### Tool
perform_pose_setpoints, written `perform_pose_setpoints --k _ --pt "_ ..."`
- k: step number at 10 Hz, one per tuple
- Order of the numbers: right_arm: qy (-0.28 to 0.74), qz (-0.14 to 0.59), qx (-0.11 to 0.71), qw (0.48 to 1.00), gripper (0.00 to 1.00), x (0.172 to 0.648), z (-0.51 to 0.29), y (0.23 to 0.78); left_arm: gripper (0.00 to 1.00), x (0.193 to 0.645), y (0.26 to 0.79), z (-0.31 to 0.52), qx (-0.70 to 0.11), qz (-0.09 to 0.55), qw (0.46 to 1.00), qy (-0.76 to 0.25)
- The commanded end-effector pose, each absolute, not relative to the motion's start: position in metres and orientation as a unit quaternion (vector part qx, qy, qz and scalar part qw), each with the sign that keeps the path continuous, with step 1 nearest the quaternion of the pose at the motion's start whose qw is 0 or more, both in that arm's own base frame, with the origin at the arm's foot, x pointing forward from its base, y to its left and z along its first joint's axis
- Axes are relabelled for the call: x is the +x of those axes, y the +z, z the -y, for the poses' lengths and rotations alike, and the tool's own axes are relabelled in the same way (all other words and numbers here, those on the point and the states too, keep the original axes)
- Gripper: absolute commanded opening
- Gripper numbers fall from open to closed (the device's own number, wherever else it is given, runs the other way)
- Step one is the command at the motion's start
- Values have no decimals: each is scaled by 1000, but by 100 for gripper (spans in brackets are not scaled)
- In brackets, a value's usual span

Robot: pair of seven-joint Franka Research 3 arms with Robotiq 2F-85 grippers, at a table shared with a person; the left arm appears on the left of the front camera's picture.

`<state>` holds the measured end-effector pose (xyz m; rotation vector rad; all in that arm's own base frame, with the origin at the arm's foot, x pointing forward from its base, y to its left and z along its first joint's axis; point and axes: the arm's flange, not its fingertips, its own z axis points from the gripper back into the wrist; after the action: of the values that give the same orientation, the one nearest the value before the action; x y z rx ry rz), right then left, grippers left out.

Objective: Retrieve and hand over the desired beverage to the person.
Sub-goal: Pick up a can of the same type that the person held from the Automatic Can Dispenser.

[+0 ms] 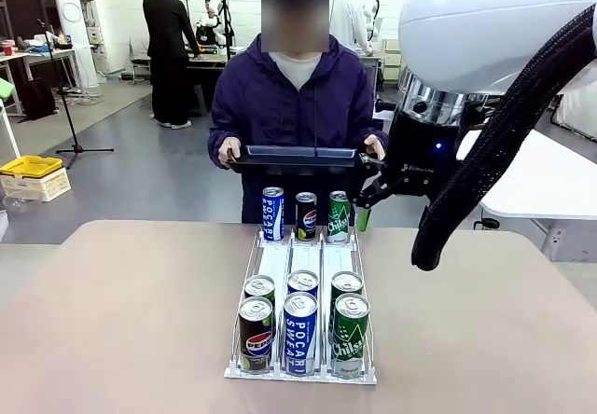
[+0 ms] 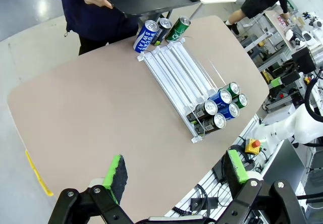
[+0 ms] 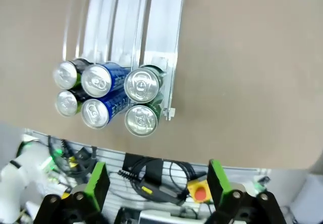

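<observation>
Left gripper (image 2: 175, 169): fingers were seen wide apart, with nothing between them; black links, green rubbery pads.
Right gripper (image 3: 157, 182): fingers were likewise spread, nothing clamped; same black and green build.
Cans, total: nine were counted, all slim metal cylinders with silver pull-tab tops.
Blue cans (image 1: 300, 333): three, glossy, white lettering.
Black cans (image 1: 256, 332): three, glossy, red-white-blue round logo.
Green cans (image 1: 351, 335): three, glossy, white lettering.
Near group: six cans, two per colour, were packed in pairs at one end of the rack. They were seen straight ahead of the right gripper's spread fingers, tops facing it, well apart from the pads.
Far group: three cans, one per colour, were stood upright at the rack's other end, farthest from both grippers and just before the person. Whether they sat inside the lanes could not be told.
Rack (image 2: 176, 75): one, white and clear plastic, three straight parallel lanes, middle stretch bare. It was laid ahead of the left gripper, well apart.
Table (image 1: 121, 321): one, matte beige, rounded corners.
Person (image 1: 297, 106): one, positioned beyond the far cans, opposite both grippers.
Tray (image 1: 297, 159): one, dark, flat, rectangular, smooth; held at both ends by the person, above the far group.
</observation>
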<state>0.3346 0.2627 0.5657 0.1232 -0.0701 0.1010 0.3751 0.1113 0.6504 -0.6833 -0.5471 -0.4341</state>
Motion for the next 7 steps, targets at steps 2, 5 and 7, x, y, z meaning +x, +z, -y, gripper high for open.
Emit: perform_pose_setpoints --k 2,5,7 --pt "43 43 35 998 100 329 -267 564 100 374 651 -112 -335 267 878 -214" --pt "53 40 48 997 100 332 -266 565 100 374 651 -112 -335 267 878 -214" --pt "96 34 -11 995 100 323 -287 536 100 374 651 -112 -335 267 878 -214"
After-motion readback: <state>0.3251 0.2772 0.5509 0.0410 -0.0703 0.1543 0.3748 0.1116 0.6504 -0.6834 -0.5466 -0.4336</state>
